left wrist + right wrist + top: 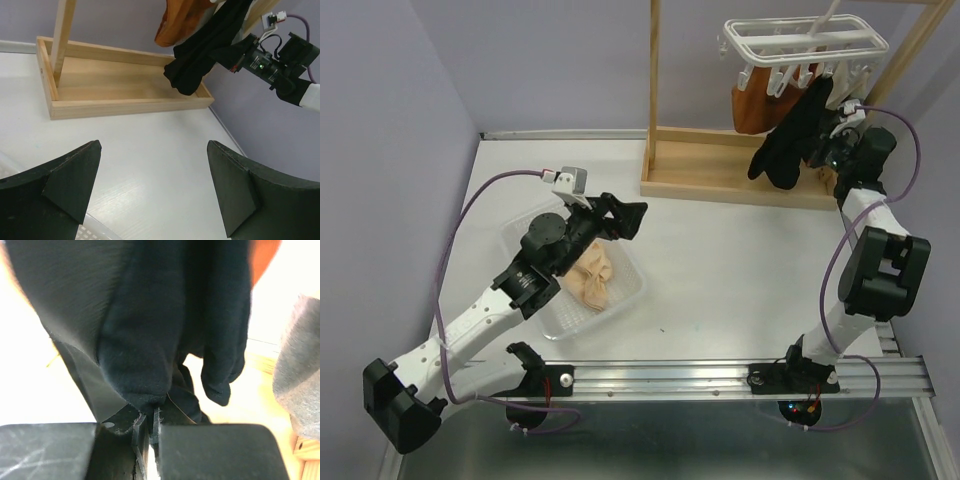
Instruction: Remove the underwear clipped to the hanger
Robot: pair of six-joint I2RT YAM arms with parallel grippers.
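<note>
The white hanger (807,40) hangs from the wooden stand at the back right. A black underwear (788,145) (202,52) (150,335) dangles from its clips, and my right gripper (823,143) (150,424) is shut on its lower edge, with cloth pinched between the closed jaws. A rust-orange underwear (750,108) (176,22) (262,255) hangs behind it. A grey one (300,375) shows at the right edge of the right wrist view. A cream-beige one (592,280) lies in the bin. My left gripper (625,215) (152,192) is open and holds nothing, above the table past the bin.
A clear plastic bin (634,287) (95,227) sits left of centre under the left arm. The stand's wooden base tray (720,178) (125,92) lies at the back, with an upright post (652,70). Purple walls close in the left and back. A metal rail (700,375) runs along the near edge.
</note>
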